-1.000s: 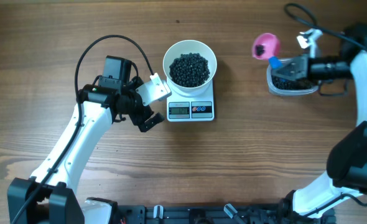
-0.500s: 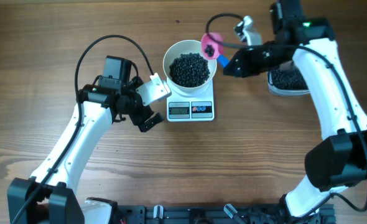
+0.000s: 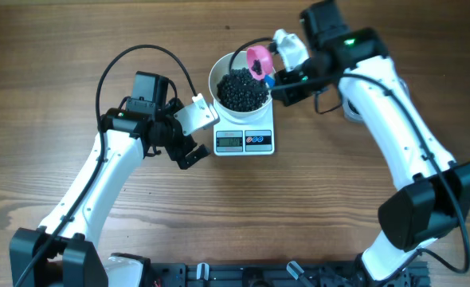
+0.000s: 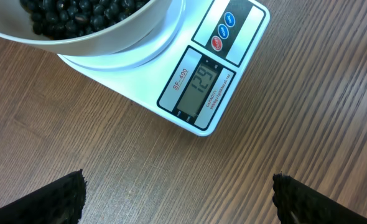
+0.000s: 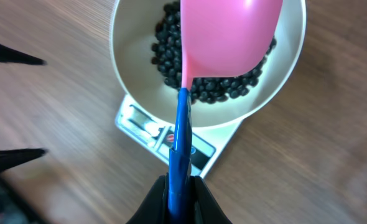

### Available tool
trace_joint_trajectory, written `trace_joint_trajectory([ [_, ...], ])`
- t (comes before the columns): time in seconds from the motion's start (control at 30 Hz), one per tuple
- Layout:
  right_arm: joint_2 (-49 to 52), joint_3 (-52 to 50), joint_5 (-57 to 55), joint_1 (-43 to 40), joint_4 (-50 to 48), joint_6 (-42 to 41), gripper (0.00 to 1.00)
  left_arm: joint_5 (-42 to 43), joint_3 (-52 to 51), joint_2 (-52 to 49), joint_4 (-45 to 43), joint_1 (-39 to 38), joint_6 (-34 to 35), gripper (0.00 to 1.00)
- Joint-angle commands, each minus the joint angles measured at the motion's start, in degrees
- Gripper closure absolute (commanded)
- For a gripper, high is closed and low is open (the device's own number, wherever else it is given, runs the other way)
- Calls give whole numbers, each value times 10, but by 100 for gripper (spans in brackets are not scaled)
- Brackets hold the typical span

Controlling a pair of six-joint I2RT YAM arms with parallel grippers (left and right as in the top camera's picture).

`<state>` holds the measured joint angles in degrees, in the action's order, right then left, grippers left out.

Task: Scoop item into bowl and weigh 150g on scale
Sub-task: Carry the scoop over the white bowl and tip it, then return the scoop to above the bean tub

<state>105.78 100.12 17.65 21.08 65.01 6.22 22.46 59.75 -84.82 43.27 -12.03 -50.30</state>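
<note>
The white bowl (image 3: 216,80) sits on the scale (image 3: 244,140) toward the desk's (image 3: 338,207) far edge, well filled with black beans (image 3: 243,89). The right fingers (image 5: 155,202) pinch the blue handle of a pink scoop (image 5: 230,31) held over the bowl. The left fingers (image 4: 53,200) gape wide and empty just beside the scale.

A white bowl (image 3: 216,80) heaped with black beans (image 3: 243,89) sits on a small digital scale (image 3: 244,140) on a wooden counter (image 3: 76,32). Reaching in from the right of the scale, the right claw (image 3: 280,83) is clamped on the blue handle of a pink scoop (image 3: 259,57), held above the scale at the bowl's far right rim. The left claw (image 3: 197,135) hangs with jaws spread just left of the scale, not touching it. The scale's display reads 129.
</note>
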Motion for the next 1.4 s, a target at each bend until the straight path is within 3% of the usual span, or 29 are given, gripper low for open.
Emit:
trace_joint_trajectory([
  [0.0, 7, 14, -173, 50, -14, -2, 96, 13, 2, -4, -2, 2, -7, 0],
  [0.2, 7, 13, -315, 98, -30, 40, 96, 13, 2, -4, -2, 2, -7, 0],
  [0.63, 7, 16, -274, 78, -46, 5, 96, 13, 2, -4, -2, 2, -7, 0],
  [0.97, -24, 83, -127, -104, 43, -39, 96, 13, 2, -4, -2, 2, -7, 0],
  [1.13, -28, 75, -143, -217, 117, -45, 96, 13, 2, -4, -2, 2, -7, 0],
  [1.37, -26, -15, -161, -310, 118, 0, 96, 13, 2, -4, -2, 2, -7, 0],
])
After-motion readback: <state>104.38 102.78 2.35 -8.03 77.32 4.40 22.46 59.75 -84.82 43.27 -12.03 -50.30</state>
